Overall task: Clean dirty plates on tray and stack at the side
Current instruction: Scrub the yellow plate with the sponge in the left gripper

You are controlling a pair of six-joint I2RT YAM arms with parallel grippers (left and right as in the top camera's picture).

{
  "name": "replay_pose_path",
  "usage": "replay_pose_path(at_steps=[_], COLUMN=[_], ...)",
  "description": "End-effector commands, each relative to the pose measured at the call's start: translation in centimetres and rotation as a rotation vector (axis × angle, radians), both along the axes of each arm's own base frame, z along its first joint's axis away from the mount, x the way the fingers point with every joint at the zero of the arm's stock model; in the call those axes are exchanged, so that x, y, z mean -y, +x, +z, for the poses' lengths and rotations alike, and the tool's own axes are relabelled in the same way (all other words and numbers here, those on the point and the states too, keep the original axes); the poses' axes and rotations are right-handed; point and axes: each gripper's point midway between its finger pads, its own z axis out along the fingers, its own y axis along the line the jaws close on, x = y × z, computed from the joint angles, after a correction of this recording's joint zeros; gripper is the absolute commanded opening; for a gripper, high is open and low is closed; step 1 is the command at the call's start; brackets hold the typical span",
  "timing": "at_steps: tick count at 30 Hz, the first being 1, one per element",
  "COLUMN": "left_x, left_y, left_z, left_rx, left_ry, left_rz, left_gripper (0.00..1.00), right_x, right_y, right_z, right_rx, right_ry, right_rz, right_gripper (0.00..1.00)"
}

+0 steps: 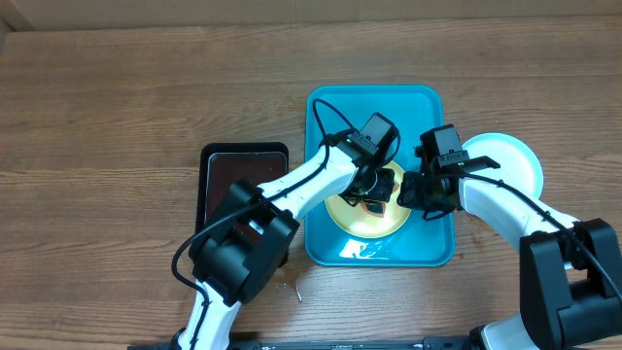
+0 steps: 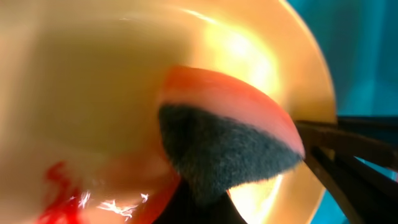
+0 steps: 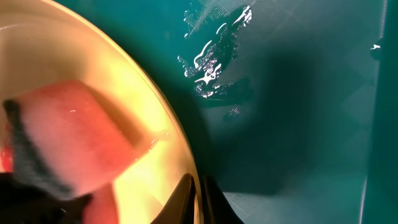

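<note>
A pale yellow-green plate (image 1: 369, 226) lies in the turquoise tray (image 1: 423, 107). It fills the left wrist view (image 2: 93, 81), with a red smear (image 2: 59, 193) at the lower left. My left gripper (image 1: 374, 187) is shut on a red sponge with a dark grey scouring face (image 2: 230, 146) and presses it onto the plate. My right gripper (image 1: 425, 197) is shut on the plate's right rim (image 3: 199, 199); the sponge also shows in the right wrist view (image 3: 68, 149). A pale blue-white plate (image 1: 510, 160) lies on the table right of the tray. A third plate does not show.
A smaller black tray with a dark brown inside (image 1: 243, 180) lies left of the turquoise tray, under my left arm. Wet patches glint on the tray floor (image 3: 214, 50). Wooden table (image 1: 117, 117) lies all around.
</note>
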Motion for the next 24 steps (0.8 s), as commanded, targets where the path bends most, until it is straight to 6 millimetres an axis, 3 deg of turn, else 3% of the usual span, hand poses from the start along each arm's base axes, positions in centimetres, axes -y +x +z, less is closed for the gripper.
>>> replay_pose_path(at_steps=[1, 16, 18, 24], left_x=[-4.4, -12.3, -11.8, -5.9], left_y=[2.1, 4.5, 4.9, 4.0], left_z=[-1.3, -1.1, -0.9, 0.1], left_rx=[0.018, -0.055, -0.063, -0.075], left_ry=[0.171, 0.295, 0.243, -0.023], left_rz=[0.196, 0.394, 0.356, 0.093], left_gripper=[0.04, 0.04, 0.04, 0.04], right_x=[0.5, 0.5, 0.5, 0.5], right_y=[-0.8, -0.9, -0.9, -0.9], right_z=[-1.2, -1.3, -1.3, -1.3], right_rx=[-0.044, -0.050, -0.050, -0.050], right_ry=[-0.027, -0.029, -0.029, -0.029], right_rz=[-0.007, -0.007, -0.007, -0.007], right_gripper=[0.05, 0.04, 0.04, 0.04])
